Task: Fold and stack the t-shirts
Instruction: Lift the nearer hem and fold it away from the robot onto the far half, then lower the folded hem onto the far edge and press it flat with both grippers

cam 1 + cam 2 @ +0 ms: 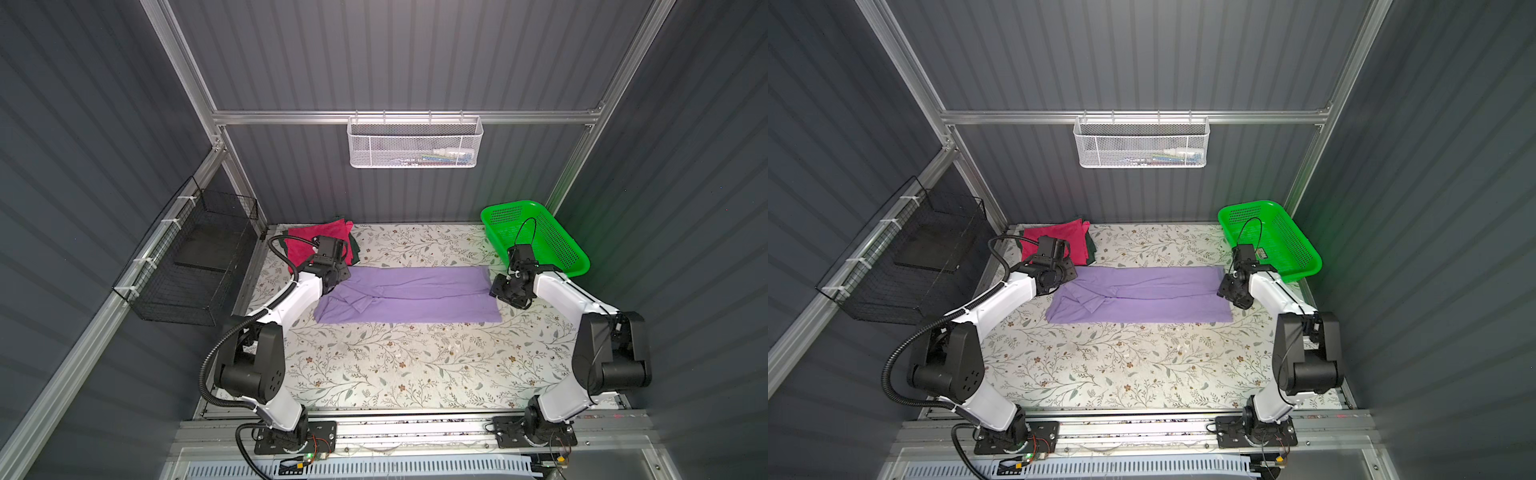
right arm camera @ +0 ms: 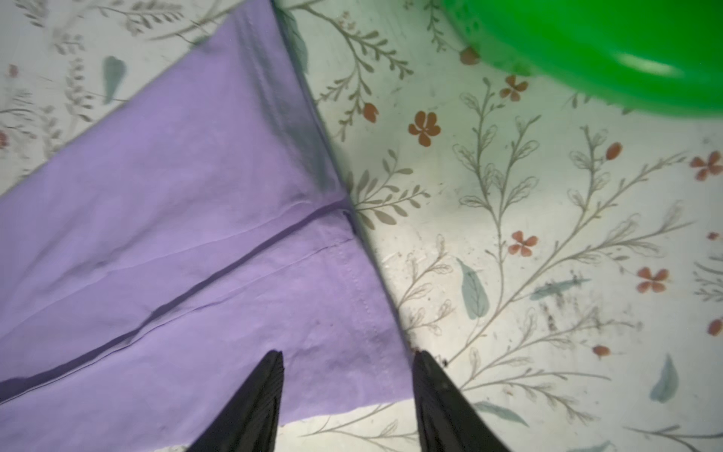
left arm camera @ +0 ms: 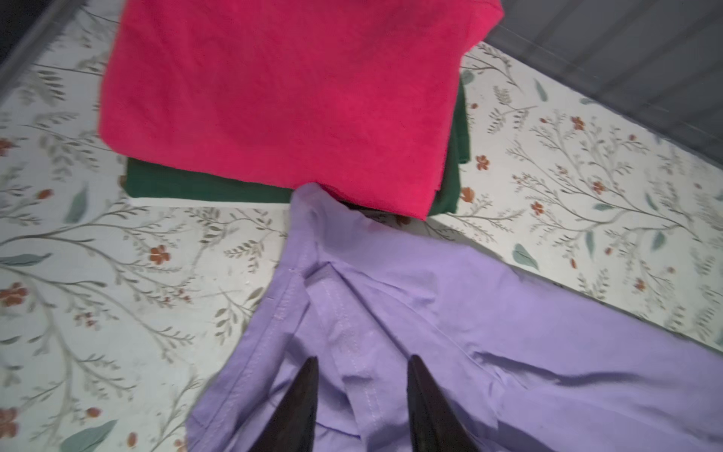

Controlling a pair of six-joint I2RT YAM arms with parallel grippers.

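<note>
The lavender t-shirt (image 1: 409, 295) lies flat on the table (image 1: 415, 365) as a long, narrow band. In both top views its long axis runs straight across from arm to arm. I have one gripper at each short end. The left gripper (image 3: 364, 358) hangs over the seamed, bunched end, and the right gripper (image 2: 348, 352) over the hem corner at the opposite end. Both sets of jaws stand parted, with cloth visible beneath them and nothing pinched in either. I judge the next fold to be end to end, so each arm must grasp at its own end. Neither arm needs to reach across. The magenta t-shirt (image 3: 281, 90) sits folded on the dark green t-shirt (image 3: 195, 188) at the far left corner, just beyond the left gripper. A tip of the lavender cloth appears to touch that stack, so a careless pull there could drag it. The left arm is nearer for stacking. The green basket (image 1: 509, 205) stands near the right gripper and limits that arm's room at the back.
</note>
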